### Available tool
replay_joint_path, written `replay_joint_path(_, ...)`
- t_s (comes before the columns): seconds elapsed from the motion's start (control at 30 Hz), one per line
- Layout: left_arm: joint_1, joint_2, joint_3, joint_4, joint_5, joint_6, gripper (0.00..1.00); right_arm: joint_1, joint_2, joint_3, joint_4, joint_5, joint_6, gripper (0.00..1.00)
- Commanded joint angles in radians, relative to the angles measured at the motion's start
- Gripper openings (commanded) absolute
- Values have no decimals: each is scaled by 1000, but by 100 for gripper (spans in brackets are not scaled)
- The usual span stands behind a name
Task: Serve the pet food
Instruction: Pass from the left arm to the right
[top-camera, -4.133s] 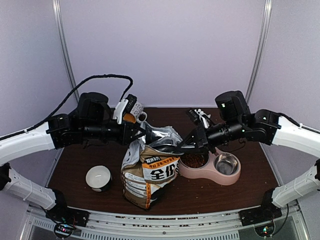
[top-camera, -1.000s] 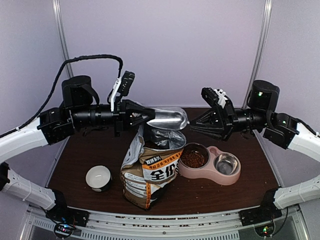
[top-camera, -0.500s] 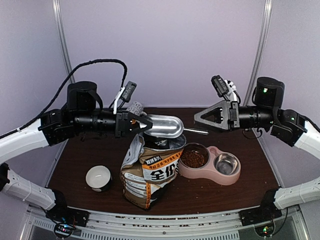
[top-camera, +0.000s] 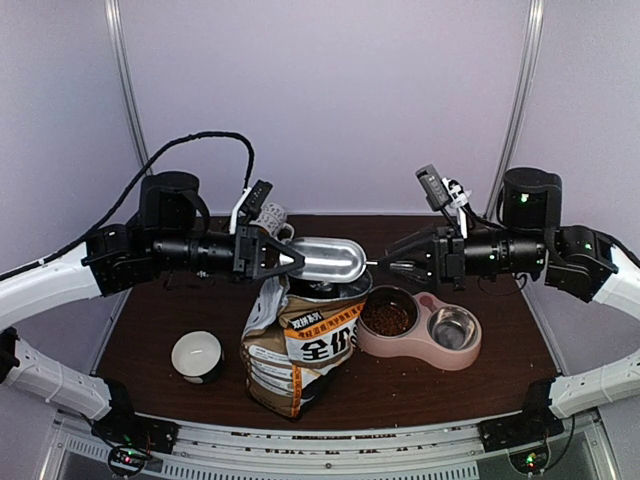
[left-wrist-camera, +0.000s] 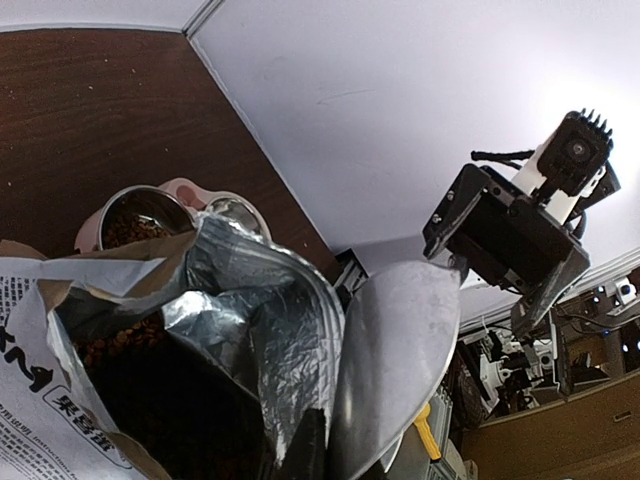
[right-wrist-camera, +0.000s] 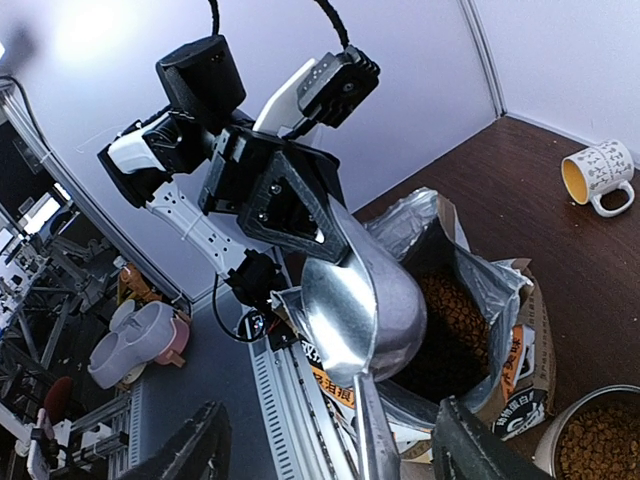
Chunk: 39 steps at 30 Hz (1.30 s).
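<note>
The pet food (top-camera: 388, 318) is seen in two places. A brown heap fills the left cup of the pink double bowl (top-camera: 420, 352), and more lies deep inside the open bag (top-camera: 300, 350), which stands just left of the bowl in the middle of the table (top-camera: 150, 320). The bowl's right steel cup (top-camera: 453, 327) is bare of kibble.

Above the bag's mouth a metal scoop (top-camera: 325, 258) is held level, its handle pointing right, and no kibble is made out in it from above. It is clenched at its wide end by the left claw (top-camera: 285, 258), a hold that leaves the whole handle free. That reads as deliberate, so the handle can be taken from the other side.

The right claw (top-camera: 398, 264) is lined up on that handle with its fingers spread wide. In the right wrist view the thin handle runs up between the two fingers (right-wrist-camera: 195, 450) and neither is seen to touch it. Nothing is gripped there, so the scoop's weight is carried by the left side alone.

The scoop is kept over the bag, probably so that stray pellets would fall back in rather than on the table.

Farther out, a white cup (top-camera: 197, 355) sits near the left front and a mug (right-wrist-camera: 595, 172) lies on its side at the back, both well apart from the action.
</note>
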Motion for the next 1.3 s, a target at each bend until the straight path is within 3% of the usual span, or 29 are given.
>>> replay_joint_path(0.0,3,-15,26,38,19,-41,0,10,-2,-20,-12,61,-57,69)
replay_joint_path(0.2,3,-18,25,43,17,-50,0,32,11,-21,4,60,-66,60)
replay_joint_path(0.33,3,-14,23,53,27,-55,0,51,31,-8,-5,77,-82,46)
replay_joint_path(0.5,3,-8,26,56,36,-55,0,71,43,-2,-1,102,-95,35)
replay_joint_path(0.9,3,0,27,50,45,-56,0,95,57,18,-21,140,-128,18)
replay_joint_path(1.17,3,7,27,51,53,-51,0,100,58,25,-28,142,-135,0)
replay_joint_path(1.27,3,7,24,59,55,-42,0,101,56,23,-31,142,-132,0)
